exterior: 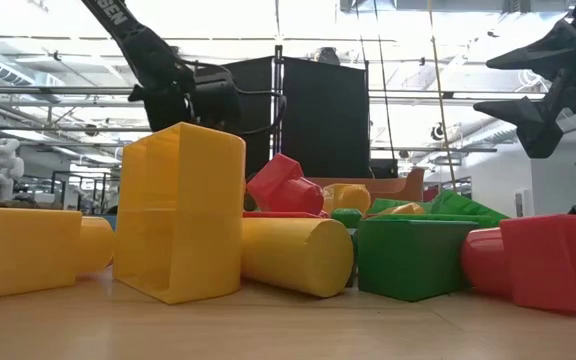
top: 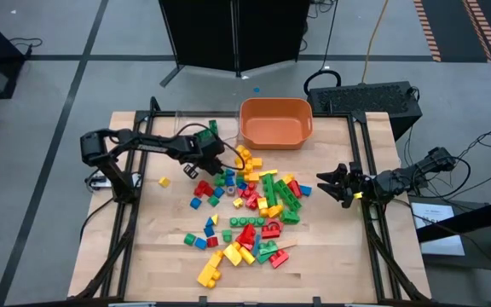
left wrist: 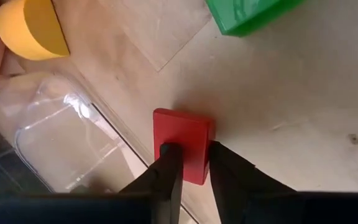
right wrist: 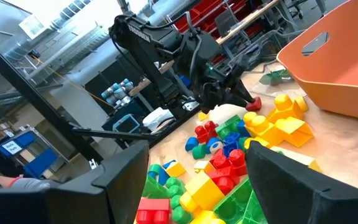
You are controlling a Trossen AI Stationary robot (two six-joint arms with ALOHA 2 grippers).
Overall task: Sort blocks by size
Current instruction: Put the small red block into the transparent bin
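My left fingers (left wrist: 188, 163) are pinched down around a small red block (left wrist: 182, 142), one finger on each side, with the block sitting flat on the counter (left wrist: 291, 112) right next to the clear tray (left wrist: 61, 143). It looks gripped, though I can't quite tell if I'm fully tight yet. That spot is toward the far-left edge of the pile, near the orange tub (top: 276, 121). I'm going for this one because it sits apart from the others, so nothing crowds my fingers. The rest of the blocks (top: 245, 213) are heaped mid-counter, all sizes mixed, so the sorting has barely started. My right fingers (top: 329, 185) hang wide open and empty by the right edge, clear of the pile.
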